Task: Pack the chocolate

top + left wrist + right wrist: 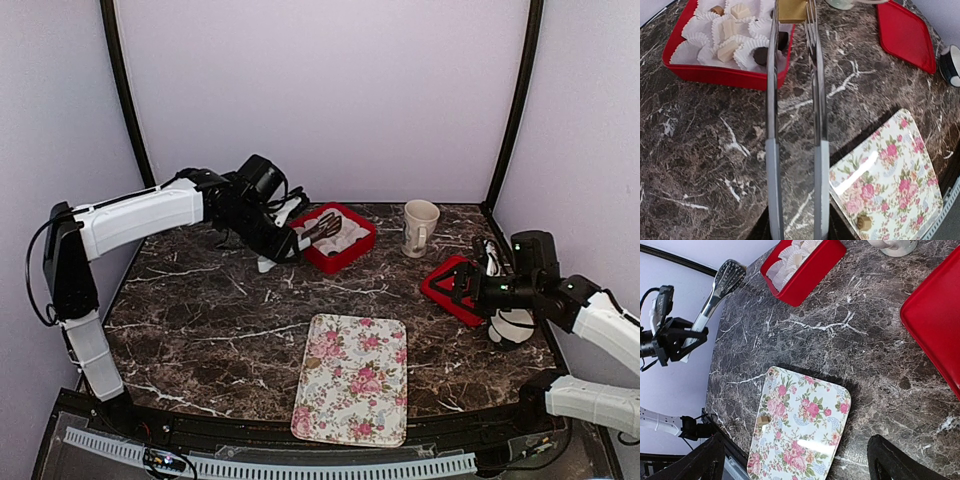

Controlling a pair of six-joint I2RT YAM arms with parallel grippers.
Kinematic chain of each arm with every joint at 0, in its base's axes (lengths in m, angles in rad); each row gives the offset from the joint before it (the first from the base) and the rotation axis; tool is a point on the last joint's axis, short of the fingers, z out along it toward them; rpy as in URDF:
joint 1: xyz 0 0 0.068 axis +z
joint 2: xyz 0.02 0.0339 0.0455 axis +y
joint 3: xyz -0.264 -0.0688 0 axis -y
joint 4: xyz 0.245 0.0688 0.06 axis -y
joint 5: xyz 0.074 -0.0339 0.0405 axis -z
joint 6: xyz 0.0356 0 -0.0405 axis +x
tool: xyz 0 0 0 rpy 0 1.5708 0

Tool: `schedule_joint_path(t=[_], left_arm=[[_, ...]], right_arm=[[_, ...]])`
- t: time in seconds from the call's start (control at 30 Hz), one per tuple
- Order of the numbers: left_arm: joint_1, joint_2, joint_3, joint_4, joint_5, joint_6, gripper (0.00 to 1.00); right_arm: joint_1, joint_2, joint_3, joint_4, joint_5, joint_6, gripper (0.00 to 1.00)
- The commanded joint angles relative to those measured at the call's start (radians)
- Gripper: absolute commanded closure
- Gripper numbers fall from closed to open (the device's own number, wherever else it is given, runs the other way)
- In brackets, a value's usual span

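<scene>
The tongs (772, 110) are squeezed onto 1 tan square chocolate (791, 10) at their tips, just above the red box (715, 76), where cream and dark pieces (726, 50) sit in white paper cups (690, 47). These bites look light, rigid, smooth and easily scuffed, so a gentle pinch across flat sides suits them. 1 more tan piece (864, 222) lies on the floral tray (900, 165). The left gripper (280, 243) clamps the tongs' handles, its arm stretched forward and inward toward the box.

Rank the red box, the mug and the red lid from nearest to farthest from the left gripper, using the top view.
1. Red box, just right of the left gripper.
2. Mug, farther right, toward the back.
3. Red lid, farthest, on the far right side.
</scene>
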Motion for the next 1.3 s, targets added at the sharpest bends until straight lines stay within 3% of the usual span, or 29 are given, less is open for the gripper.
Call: schedule_joint_path(t=[0.0,0.43,0.83,1.27], left_arm=[[0.054,0.079,0.120,0.026,0.008,-0.024,0.82],[0.191,0.328,0.331,-0.009,0.003,-0.031,0.81],[0.210,0.465,0.505,-0.054,0.026,-0.020,0.80],[0.212,0.522,0.554,-0.072,0.054,-0.022,0.77]], right_arm=[[-0.004,0.009,0.029,0.041,0.005,-0.012,0.00],[-0.016,0.049,0.021,0.057,0.001,-0.014,0.00],[-0.027,0.090,0.026,0.064,-0.019,-0.027,0.00],[-0.038,0.090,0.025,0.050,-0.026,-0.037,0.00]])
